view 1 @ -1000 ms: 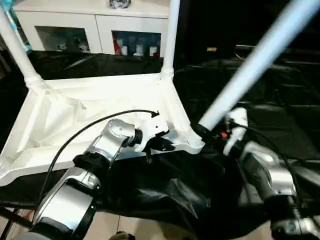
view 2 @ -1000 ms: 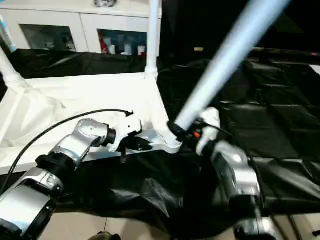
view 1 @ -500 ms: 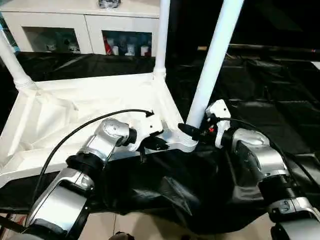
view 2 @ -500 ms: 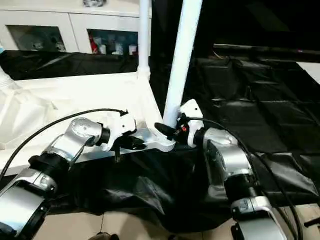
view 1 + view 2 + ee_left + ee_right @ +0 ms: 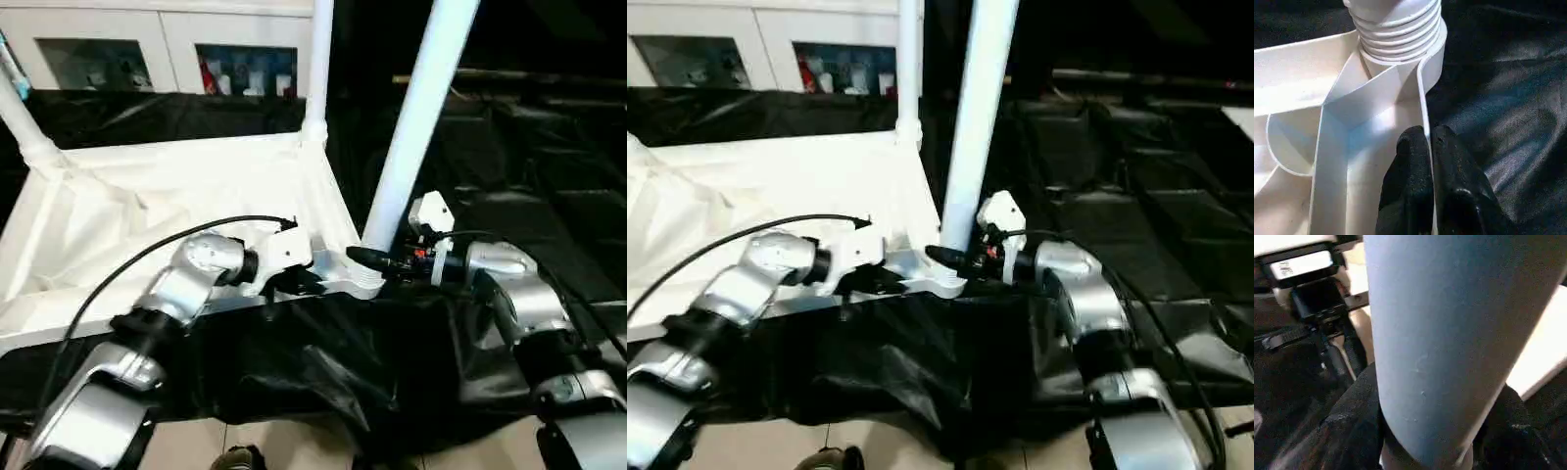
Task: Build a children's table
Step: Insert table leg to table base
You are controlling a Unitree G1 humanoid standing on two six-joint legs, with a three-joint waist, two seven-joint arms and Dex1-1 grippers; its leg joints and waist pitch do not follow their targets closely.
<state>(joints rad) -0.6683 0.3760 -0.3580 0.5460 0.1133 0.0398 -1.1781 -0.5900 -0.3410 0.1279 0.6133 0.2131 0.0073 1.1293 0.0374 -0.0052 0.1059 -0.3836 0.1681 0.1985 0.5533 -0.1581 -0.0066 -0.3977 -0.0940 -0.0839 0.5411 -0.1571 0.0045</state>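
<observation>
Children's table top (image 5: pixel 147 211) lies upside down on a black sheet (image 5: pixel 549 176), its ribbed underside facing up. Two white legs already stand in the far corner sockets: one at the far right corner (image 5: pixel 318 69), one at the far left (image 5: pixel 24 122). Behind the sheet stand white cabinets (image 5: pixel 157 49) with small things behind glass doors; what they are is too blurred to say. A black cable (image 5: pixel 147 259) arcs over the left forearm and crosses in front of the top's near edge.

At the near right corner a third leg (image 5: pixel 416 117) rises close to upright from its socket (image 5: pixel 361 279). The right gripper (image 5: pixel 370 258) grips this leg low down, just above the socket, one black finger on each side. The left gripper (image 5: pixel 1425 161) pinches the top's thin near rim, closed on it just beside that socket, whose threaded collar (image 5: pixel 1396 29) fills with the leg's base.
</observation>
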